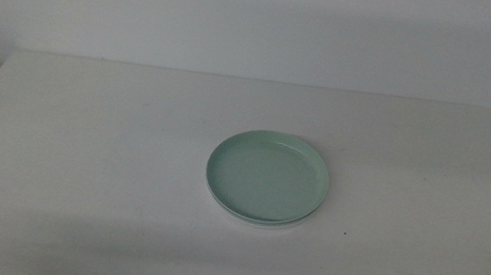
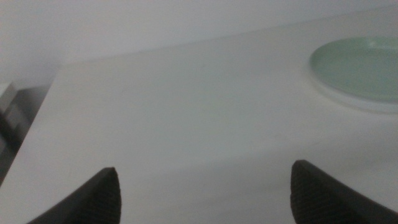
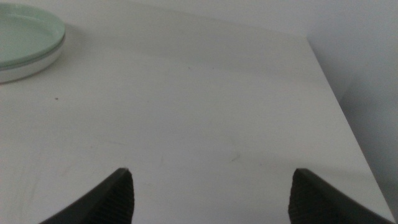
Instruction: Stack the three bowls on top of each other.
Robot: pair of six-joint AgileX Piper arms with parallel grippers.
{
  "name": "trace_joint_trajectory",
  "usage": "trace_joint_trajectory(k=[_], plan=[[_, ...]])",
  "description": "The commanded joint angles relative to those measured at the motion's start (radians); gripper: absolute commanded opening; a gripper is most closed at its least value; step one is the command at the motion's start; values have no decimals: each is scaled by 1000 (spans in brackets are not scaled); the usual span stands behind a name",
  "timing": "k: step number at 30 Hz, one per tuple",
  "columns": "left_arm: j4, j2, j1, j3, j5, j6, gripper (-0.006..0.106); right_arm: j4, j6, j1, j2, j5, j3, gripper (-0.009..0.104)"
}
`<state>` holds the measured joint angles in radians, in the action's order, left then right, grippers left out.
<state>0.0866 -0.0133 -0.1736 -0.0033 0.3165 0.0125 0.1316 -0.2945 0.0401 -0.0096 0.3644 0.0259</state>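
Bowls sit as one stack near the table's (image 1: 84, 135) middle, mint green bowl (image 1: 267, 176) uppermost. Left gripper (image 2: 202, 190) first: jaws spread wide, nothing between them, only bare white tabletop ahead; the stack lies well beyond and off to the side of one jaw tip, clear of both. In the middle view just a dark sliver of this gripper shows at the bottom edge, so the arm reads as pulled back from the work. Stack next: green bowl shallow, round, plate-like, low rim, matte and evenly pale, no visible chips or marks. Beneath its rim a white bowl (image 3: 25, 67) shows as a thick pale band, rims concentric and level, no tilt. Grey bowl: cannot pick it out with certainty; a thin darker line between green and white in the right wrist view may be its edge, too faint to call. Nesting looks snug, which would explain why only edges show below the top bowl. Right gripper (image 3: 211, 193) last: jaws likewise spread, empty, table surface between them, stack well beyond and off to one jaw's side, far from contact. It is out of the middle view altogether. Judgement: both grippers stand off with jaws apart because nothing is left to carry; stacking appears complete, or very nearly.
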Motion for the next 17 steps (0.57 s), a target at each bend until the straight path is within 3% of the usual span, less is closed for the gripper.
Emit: trace_joint_trajectory(k=[1, 8, 17], plan=[[-11, -4, 37, -8, -100, -13, 90, -11, -10, 5, -27, -70, -6, 65], [-77, -6, 165, 40, -140, -13, 90, -8, -10, 5, -27, -61, -6, 65], [-97, -6, 186, 40, -138, -13, 90, -8, -10, 5, -27, -61, -6, 65]])
